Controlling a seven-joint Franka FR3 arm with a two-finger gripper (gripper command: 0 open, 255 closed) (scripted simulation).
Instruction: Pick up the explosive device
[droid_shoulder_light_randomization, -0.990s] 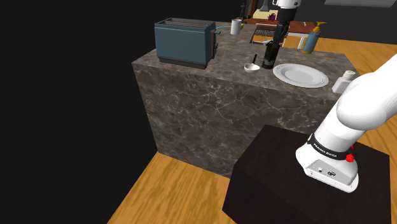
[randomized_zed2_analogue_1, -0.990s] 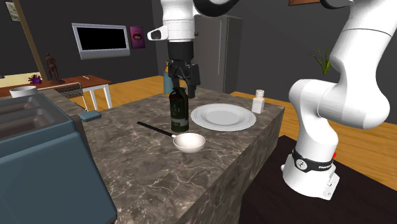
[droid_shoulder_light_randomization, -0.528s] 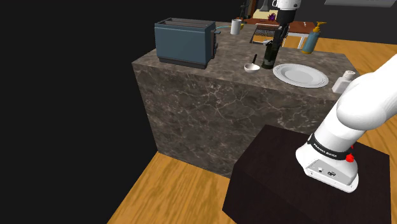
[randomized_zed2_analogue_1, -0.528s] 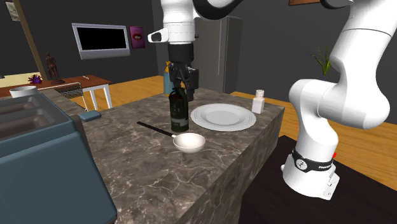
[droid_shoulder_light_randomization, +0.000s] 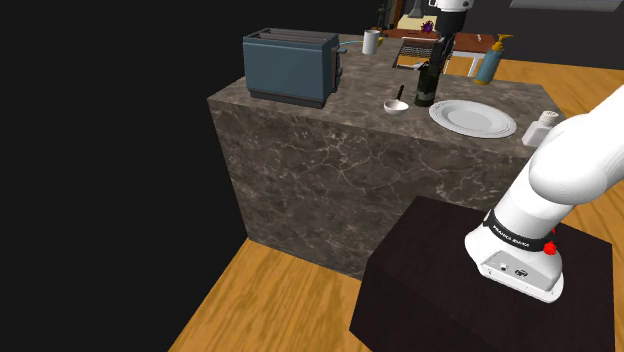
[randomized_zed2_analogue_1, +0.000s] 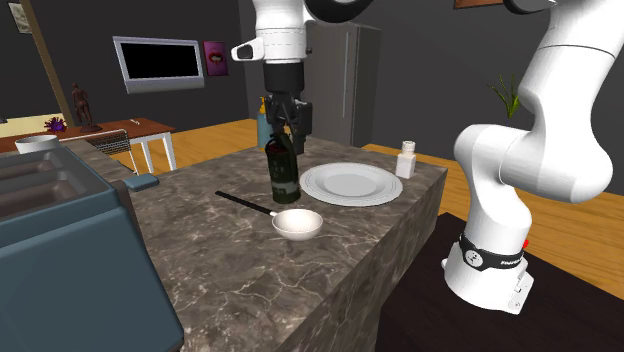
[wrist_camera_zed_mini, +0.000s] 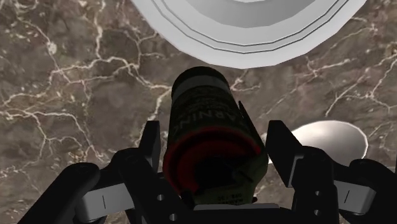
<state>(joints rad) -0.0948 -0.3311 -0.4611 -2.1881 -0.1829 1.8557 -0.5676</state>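
Now the claw (wrist_camera_zed_mini: 216, 139) stands closed, its fingers gripping the dark green canister (wrist_camera_zed_mini: 207, 105) from both sides.

Home kitchen: marble counter (droid_shoulder_light_randomization: 330, 170), toaster (droid_shoulder_light_randomization: 290, 65)

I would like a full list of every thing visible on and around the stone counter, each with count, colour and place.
canister: 1, dark green, upright on the counter, beside the plate
plate: 1, white, on the counter
bowl: 1, white, near the canister
spoon: 1, black handle, reaching the bowl
toaster: 1, blue-grey, at one counter end
shaker: 1, white, at the counter edge past the plate
counter: 1, dark veined stone
stand: 1, dark box
arm: 1, white, on the stand
pincer: 1, black, closed on the canister's top
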